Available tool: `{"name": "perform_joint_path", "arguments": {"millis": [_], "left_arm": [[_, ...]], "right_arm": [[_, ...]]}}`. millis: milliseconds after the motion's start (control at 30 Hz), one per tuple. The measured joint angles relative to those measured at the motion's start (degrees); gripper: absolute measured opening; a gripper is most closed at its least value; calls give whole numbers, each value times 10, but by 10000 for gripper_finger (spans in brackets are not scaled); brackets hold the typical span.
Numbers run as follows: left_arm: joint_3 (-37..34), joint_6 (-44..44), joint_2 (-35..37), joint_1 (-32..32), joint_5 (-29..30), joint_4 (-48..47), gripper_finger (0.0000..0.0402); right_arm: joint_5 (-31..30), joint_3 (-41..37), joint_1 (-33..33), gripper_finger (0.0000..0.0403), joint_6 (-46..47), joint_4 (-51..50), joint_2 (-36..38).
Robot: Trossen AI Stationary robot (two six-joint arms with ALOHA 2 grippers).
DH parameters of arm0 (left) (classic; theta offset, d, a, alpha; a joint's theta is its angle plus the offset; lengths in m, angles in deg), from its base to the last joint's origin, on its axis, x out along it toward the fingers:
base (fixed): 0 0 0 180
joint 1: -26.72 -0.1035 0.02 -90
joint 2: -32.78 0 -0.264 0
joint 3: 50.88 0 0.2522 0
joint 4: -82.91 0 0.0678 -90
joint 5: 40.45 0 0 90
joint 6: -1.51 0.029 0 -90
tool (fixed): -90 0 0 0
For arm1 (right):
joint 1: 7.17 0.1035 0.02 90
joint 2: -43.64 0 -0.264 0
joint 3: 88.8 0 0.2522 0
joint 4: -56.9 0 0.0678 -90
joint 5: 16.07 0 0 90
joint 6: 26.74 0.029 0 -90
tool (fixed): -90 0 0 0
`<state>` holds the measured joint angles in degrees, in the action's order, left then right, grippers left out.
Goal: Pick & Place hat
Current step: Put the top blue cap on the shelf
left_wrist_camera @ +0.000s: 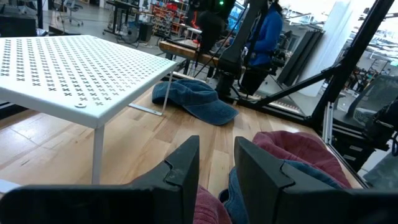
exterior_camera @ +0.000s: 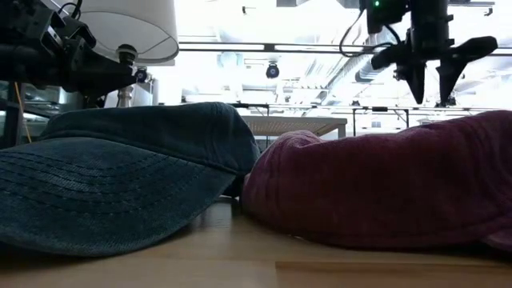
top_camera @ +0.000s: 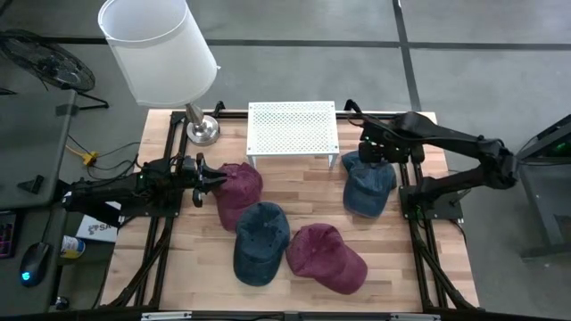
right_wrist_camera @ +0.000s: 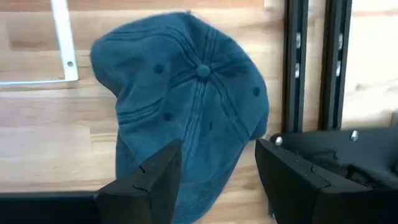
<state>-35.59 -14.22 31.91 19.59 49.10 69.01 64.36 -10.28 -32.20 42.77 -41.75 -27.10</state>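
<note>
**Soft caps on the table, right arm poised over the blue one**

The pale wooden slatted table [top_camera: 303, 201] carries a white perforated metal rack [top_camera: 293, 129] at the back and four soft cotton baseball caps. Beside the rack's right leg lies the washed blue denim cap [right_wrist_camera: 186, 93]; the right gripper [right_wrist_camera: 214, 171] hangs directly above it, jaws half open and holding nothing. Nearer the front sit a second dark blue denim cap [top_camera: 260, 241] and a maroon cotton cap [top_camera: 327, 257], touching each other, with another maroon cap [top_camera: 237, 190] at the left. The left gripper [top_camera: 203, 178] hovers above that cap's edge, fingers [left_wrist_camera: 186, 165] partly parted with nothing visibly between them.

Such a cap looks light and floppy, so it will likely sag and fold when lifted. The stiffer brim, or a pinch of crown fabric near the top button, seems the surest hold; a loose panel may slip.
</note>
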Motion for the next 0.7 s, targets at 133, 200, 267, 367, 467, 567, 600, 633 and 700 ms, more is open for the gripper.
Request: {"name": "perform_joint_path", "arguments": {"millis": [133, 200, 267, 367, 467, 567, 600, 633, 700], "left_arm": [[0, 0, 0, 0, 0, 0, 101], [0, 0, 0, 0, 0, 0, 101], [0, 0, 0, 0, 0, 0, 101], [0, 0, 0, 0, 0, 0, 101], [0, 0, 0, 0, 0, 0, 101], [0, 0, 0, 0, 0, 0, 101], [0, 0, 0, 0, 0, 0, 101], [0, 0, 0, 0, 0, 0, 101], [0, 0, 0, 0, 0, 0, 101]], "right_arm": [[-14, 0, -14, 198, 5, -9, -20], [-23, -5, -24, 198, 4, -4, -27], [-19, -24, -35, 197, -14, 16, -31], [11, -75, -48, 197, -51, 77, -31], [19, -120, -65, 197, -109, 132, -30], [42, -149, -88, 197, -218, 176, -30], [49, -157, -94, 197, -252, 191, -30], [54, -164, -99, 197, -286, 206, -30], [56, -176, -107, 197, -344, 237, -30]]}}
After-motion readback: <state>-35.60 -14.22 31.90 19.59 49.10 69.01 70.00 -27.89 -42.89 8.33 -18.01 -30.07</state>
